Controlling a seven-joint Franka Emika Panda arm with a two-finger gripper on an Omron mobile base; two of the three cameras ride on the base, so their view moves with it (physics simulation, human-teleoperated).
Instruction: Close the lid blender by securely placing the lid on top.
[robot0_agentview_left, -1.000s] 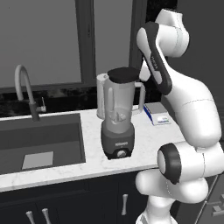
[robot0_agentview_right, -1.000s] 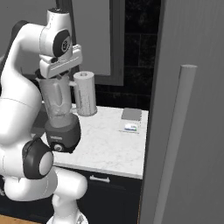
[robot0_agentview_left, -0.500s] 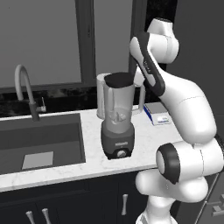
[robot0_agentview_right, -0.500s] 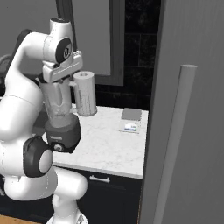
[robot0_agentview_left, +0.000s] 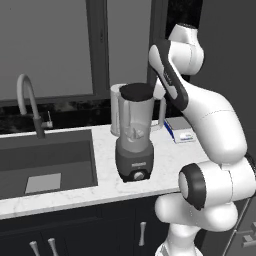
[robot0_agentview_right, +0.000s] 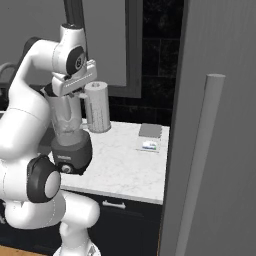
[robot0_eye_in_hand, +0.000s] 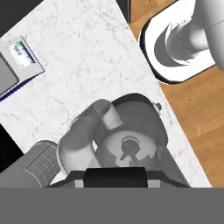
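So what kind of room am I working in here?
A rendered home kitchen, most likely: a marble-look counter with a sunken sink and curved faucet, the blender standing on it, and dark cabinet doors below.

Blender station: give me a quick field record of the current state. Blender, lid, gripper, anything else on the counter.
blender: upright on the marble counter, beside the sink, knob facing front
lid: black disc level with the jar's mouth in the left base view; seated or just above it, cannot tell
gripper: over the jar, pointing down; open or shut, cannot tell
blades: visible inside the jar in the hand view
also on counter: white roll behind the blender; flat box further along
task: closure not confirmed
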